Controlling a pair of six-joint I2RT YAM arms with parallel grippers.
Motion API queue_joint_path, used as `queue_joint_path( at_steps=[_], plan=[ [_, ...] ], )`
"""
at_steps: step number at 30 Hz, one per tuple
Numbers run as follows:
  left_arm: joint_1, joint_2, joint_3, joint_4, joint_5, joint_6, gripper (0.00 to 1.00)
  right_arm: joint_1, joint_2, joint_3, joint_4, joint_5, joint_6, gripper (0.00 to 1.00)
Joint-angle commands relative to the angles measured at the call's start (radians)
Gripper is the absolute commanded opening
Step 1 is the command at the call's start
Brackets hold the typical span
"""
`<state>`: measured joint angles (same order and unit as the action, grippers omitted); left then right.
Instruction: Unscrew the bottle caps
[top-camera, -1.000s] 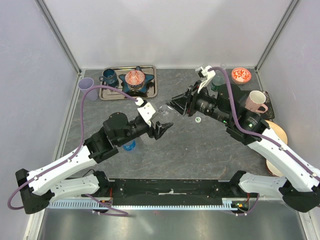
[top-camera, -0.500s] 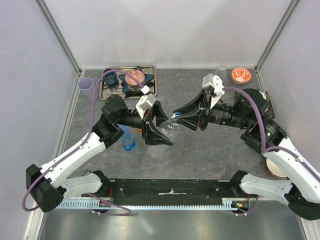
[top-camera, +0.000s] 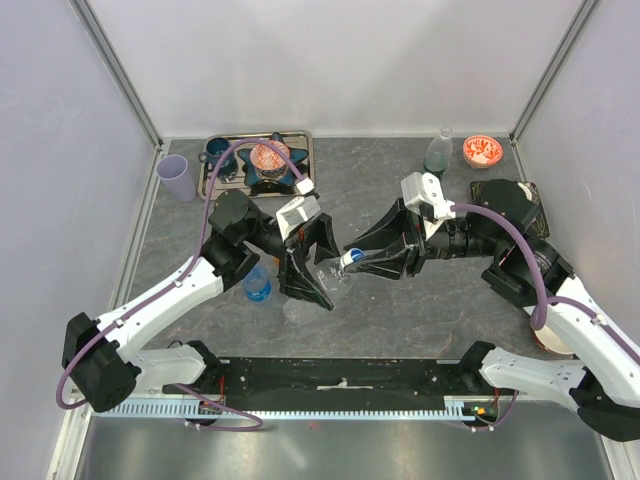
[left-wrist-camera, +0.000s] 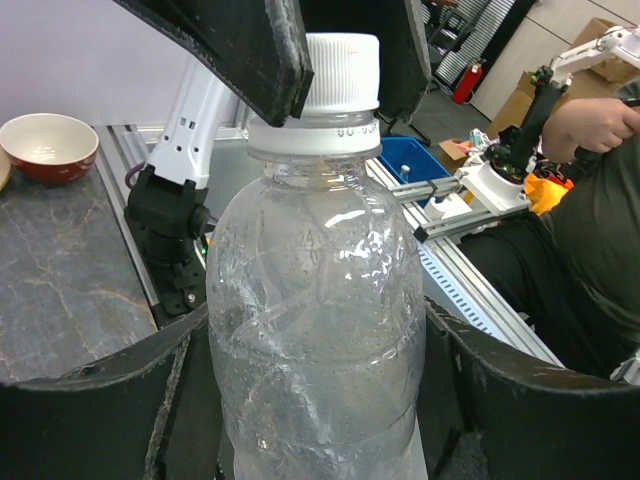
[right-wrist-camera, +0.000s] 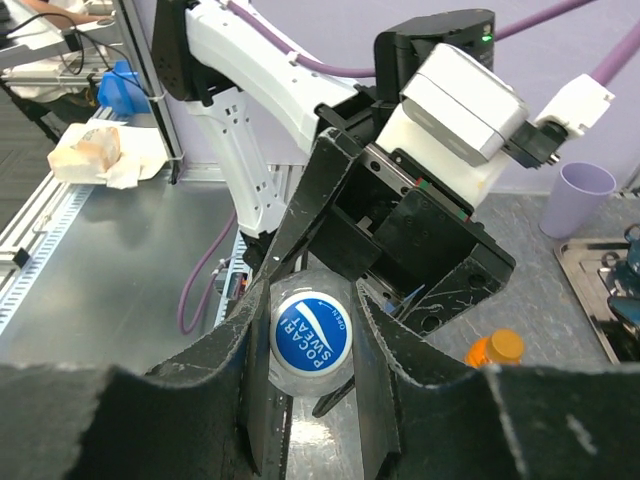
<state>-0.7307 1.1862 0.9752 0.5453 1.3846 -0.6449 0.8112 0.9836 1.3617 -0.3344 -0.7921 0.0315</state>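
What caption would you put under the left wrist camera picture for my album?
Left claw holds a clear plastic bottle while the right claw pinches its white screw cap.

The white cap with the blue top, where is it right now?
In the top view the white-and-blue cap is mid-table between the arms, on the clear bottle that the left gripper holds, with the right gripper closed around it.

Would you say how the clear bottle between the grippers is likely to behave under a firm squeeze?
The clear bottle looks thin-walled and visibly creased, so it would probably buckle. It seems nearly empty, so likely light. Its glossy plastic may twist in the left gripper as the cap turns.
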Motion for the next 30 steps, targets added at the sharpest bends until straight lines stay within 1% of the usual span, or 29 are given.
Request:
queue_joint_path(
  at_steps=[1, 3, 5, 6, 7, 8, 9, 10, 11, 13, 14, 18, 20, 21, 23, 24, 25, 26, 27, 29, 30],
  plan=[
    [0.014, 0.001, 0.008, 0.064, 0.027, -0.052, 0.32, 0.006, 0.001, -0.006, -0.044, -0.157, -0.024, 0.0],
    [0.017, 0.003, 0.008, 0.055, 0.025, -0.044, 0.33, 0.006, 0.006, -0.006, -0.046, -0.148, -0.024, 0.0],
    [0.025, 0.001, 0.008, 0.042, 0.018, -0.039, 0.32, 0.005, 0.012, -0.001, -0.046, -0.095, -0.024, 0.0],
    [0.028, 0.0, 0.008, 0.033, 0.007, -0.03, 0.33, 0.005, 0.012, 0.004, -0.046, -0.069, -0.015, 0.04],
    [0.034, -0.003, 0.013, 0.012, -0.001, -0.018, 0.33, 0.006, 0.012, 0.014, -0.045, -0.041, -0.005, 0.16],
    [0.036, -0.008, 0.017, -0.058, -0.015, 0.037, 0.34, 0.006, 0.01, 0.02, -0.041, 0.035, 0.007, 0.34],
    [0.037, -0.013, 0.026, -0.121, -0.047, 0.078, 0.34, 0.006, 0.012, 0.027, -0.04, 0.069, 0.016, 0.45],
    [0.037, -0.023, 0.042, -0.175, -0.067, 0.124, 0.34, 0.006, 0.012, 0.04, -0.034, 0.115, 0.043, 0.53],
    [0.037, -0.031, 0.046, -0.265, -0.088, 0.199, 0.34, 0.006, 0.012, 0.048, -0.031, 0.193, 0.054, 0.62],
    [0.037, -0.046, 0.052, -0.324, -0.137, 0.26, 0.34, 0.006, 0.012, 0.068, -0.028, 0.269, 0.067, 0.65],
    [0.037, -0.049, 0.056, -0.387, -0.156, 0.311, 0.34, 0.006, 0.012, 0.073, -0.028, 0.336, 0.07, 0.68],
    [0.037, -0.056, 0.076, -0.497, -0.252, 0.416, 0.34, 0.005, 0.026, 0.109, -0.028, 0.427, 0.085, 0.74],
    [0.036, -0.066, 0.074, -0.515, -0.301, 0.448, 0.34, 0.006, 0.046, 0.142, -0.028, 0.464, 0.116, 0.78],
    [0.034, -0.074, 0.072, -0.528, -0.37, 0.461, 0.34, 0.006, 0.052, 0.152, -0.028, 0.529, 0.132, 0.79],
    [0.025, -0.108, 0.057, -0.536, -0.464, 0.503, 0.34, 0.006, 0.07, 0.177, -0.029, 0.602, 0.197, 0.8],
    [0.019, -0.123, 0.05, -0.536, -0.578, 0.519, 0.34, 0.006, 0.075, 0.18, -0.029, 0.647, 0.224, 0.8],
    [-0.001, -0.137, 0.034, -0.539, -0.646, 0.536, 0.35, 0.006, 0.082, 0.183, -0.031, 0.719, 0.247, 0.79],
    [-0.013, -0.151, 0.027, -0.539, -0.72, 0.572, 0.37, 0.006, 0.087, 0.182, -0.035, 0.76, 0.27, 0.79],
    [-0.027, -0.177, 0.017, -0.539, -0.869, 0.588, 0.38, 0.006, 0.093, 0.182, -0.044, 0.787, 0.327, 0.79],
    [-0.073, -0.195, -0.003, -0.536, -1.006, 0.637, 0.38, 0.006, 0.11, 0.175, -0.054, 0.852, 0.372, 0.78],
    [-0.113, -0.209, -0.013, -0.535, -1.167, 0.643, 0.38, 0.006, 0.118, 0.174, -0.067, 0.864, 0.408, 0.78]
  ],
)
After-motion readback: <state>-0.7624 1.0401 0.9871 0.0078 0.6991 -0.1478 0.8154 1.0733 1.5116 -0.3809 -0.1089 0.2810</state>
